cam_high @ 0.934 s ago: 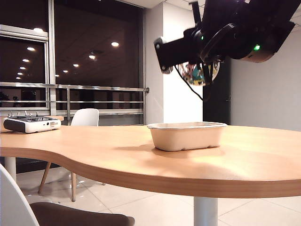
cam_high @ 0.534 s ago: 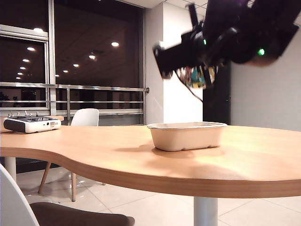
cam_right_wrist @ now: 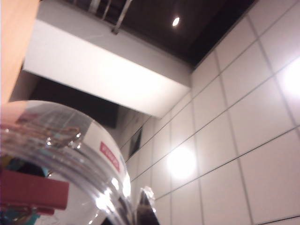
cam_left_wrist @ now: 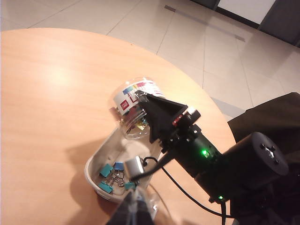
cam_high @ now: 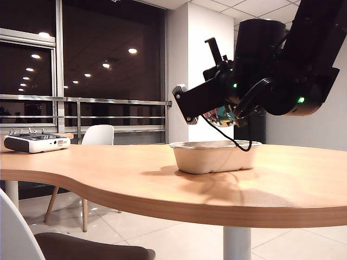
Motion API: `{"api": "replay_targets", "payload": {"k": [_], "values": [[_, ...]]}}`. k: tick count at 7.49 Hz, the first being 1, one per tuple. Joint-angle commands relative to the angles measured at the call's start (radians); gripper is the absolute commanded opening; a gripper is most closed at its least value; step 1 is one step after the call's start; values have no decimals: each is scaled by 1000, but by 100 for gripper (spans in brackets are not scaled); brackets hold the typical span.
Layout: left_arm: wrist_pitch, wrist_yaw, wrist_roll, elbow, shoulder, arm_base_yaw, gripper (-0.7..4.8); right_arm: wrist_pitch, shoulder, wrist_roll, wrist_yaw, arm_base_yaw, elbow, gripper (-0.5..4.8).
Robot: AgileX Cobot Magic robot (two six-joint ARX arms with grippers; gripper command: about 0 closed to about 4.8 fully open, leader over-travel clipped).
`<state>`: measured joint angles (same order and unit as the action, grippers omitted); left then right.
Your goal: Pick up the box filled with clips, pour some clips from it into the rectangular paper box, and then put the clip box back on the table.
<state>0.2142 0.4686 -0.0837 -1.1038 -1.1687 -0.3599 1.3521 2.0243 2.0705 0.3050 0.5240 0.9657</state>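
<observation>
The right gripper (cam_high: 225,115) hangs over the rectangular paper box (cam_high: 215,156) on the right half of the desk (cam_high: 135,179), its fingers pinching the box filled with clips (cam_high: 223,115). The jar is tipped over, and in the left wrist view its labelled end (cam_left_wrist: 136,93) points away from the tray while its clear body sits just above the tray's far rim. Whether the jar touches that rim cannot be made out from either view.

Inside the paper box (cam_left_wrist: 93,169) several clips (cam_left_wrist: 115,174) lie together on the floor of the tray, mostly teal and blue. More coloured clips show through the jar's clear wall in the right wrist view (cam_right_wrist: 28,140), where the jar (cam_right_wrist: 70,159) fills the lower corner, close to the lens, with a red label patch on its side.

A black cable (cam_high: 238,143) loops down from the right arm and hangs in front of the tray's rim.

The left gripper (cam_left_wrist: 133,211) hovers on the near side of the tray, only its dark tips showing at the edge of its own camera; its fingers are pressed together.

Far to the left on the desk sits a white-grey controller (cam_high: 35,142), well apart from the tray. A white chair (cam_high: 98,135) stands behind the desk.
</observation>
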Motion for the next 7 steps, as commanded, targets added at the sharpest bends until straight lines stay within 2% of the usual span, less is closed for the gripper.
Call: {"api": "replay_targets", "payload": {"k": [1,5,6,7], "values": [[-5,3,-2,-3,3,0,-6,42,21,5,-64,3,-31,26],[37,3,-2,-3,3,0,-6,59,13,5,-72,21,-20,27],[35,2,-2,-3,3,0,-6,60,11,-95,-45,10,-12,26],[32,2,-2,-3,3,0,-6,60,10,-629,160,10,-13,27]]}}
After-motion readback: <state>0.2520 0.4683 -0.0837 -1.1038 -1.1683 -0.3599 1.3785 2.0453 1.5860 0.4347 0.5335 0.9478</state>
